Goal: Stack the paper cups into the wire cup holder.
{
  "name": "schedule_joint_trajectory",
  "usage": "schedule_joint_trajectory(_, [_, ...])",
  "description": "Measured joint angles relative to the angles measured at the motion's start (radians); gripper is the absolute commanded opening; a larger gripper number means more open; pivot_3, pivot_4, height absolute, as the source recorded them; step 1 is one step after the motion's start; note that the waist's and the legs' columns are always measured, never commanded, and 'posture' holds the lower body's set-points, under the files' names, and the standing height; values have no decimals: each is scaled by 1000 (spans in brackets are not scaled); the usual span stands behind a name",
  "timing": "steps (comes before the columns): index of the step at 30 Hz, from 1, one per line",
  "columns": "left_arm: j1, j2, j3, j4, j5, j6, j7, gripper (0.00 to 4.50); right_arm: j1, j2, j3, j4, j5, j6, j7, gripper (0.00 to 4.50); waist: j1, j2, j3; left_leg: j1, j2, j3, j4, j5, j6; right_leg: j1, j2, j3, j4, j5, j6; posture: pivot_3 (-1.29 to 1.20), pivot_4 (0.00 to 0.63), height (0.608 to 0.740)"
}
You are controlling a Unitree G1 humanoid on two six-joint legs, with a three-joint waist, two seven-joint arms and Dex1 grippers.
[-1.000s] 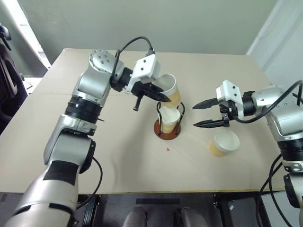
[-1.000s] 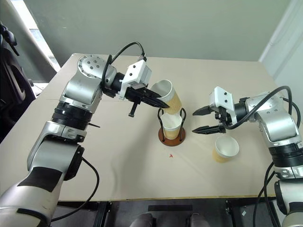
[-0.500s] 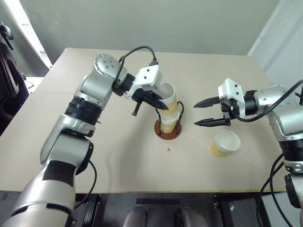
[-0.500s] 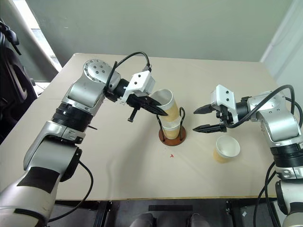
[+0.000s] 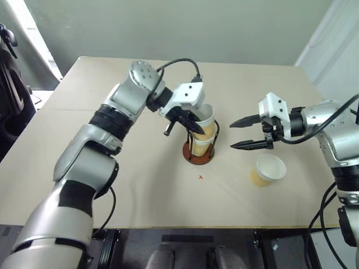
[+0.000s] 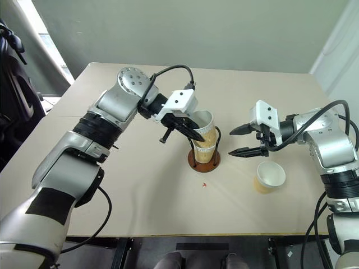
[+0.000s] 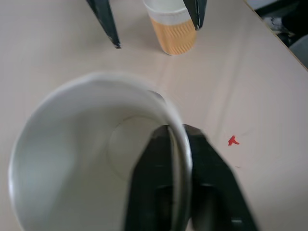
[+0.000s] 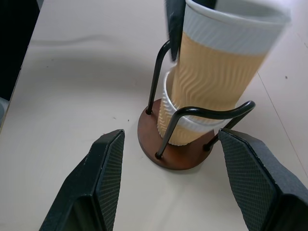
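The wire cup holder (image 6: 196, 163) stands mid-table with one paper cup (image 6: 205, 154) seated in it. A second paper cup (image 6: 205, 125) sits nested in that one, leaning slightly. My left gripper (image 6: 195, 132) pinches this upper cup's rim, one finger (image 7: 156, 159) inside and one outside. The third paper cup (image 6: 269, 177) stands upright on the table to the right of the holder. My right gripper (image 6: 230, 143) hovers open between the holder and that cup, pointing at the holder, with nothing between its fingers (image 8: 106, 173).
A small red mark (image 6: 204, 184) lies on the tan table (image 6: 140, 190) just in front of the holder. Dark equipment stands off the table's left edge. The table's near and far parts are bare.
My left gripper has carried the upper cup down and to the right, from above the holder into the seated cup, and the cup has come more upright. The right gripper has stayed put.
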Motion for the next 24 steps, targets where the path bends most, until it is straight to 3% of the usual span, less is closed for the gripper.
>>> schedule_joint_trajectory(8, [-45, 5, -72, 33, -47, -32, 0, 4355, 0, -1, 0, -6, 0, 8, -1, 3124, 2, 0, 0, -1, 0, 0, 1, 0, 0, 0, 0, 0, 0, 0, 1, 0, 150, 740])
schedule_joint_trajectory(14, [-49, -6, -48, 46, -48, -47, 0, 4437, 3, -6, -1, -8, 0, 11, -8, 3124, 3, 0, 0, -2, 0, 0, 2, 0, 1, 0, 0, 0, 0, 1, 1, 0, 150, 740])
schedule_joint_trajectory(24, [13, 12, 247, 23, -64, 75, 8, 4437, 70, -37, -67, -86, 33, 108, -90, 3124, 3, 0, 0, -2, 0, 1, 4, -1, 1, 0, 1, 0, 0, 1, 2, 0, 150, 740])
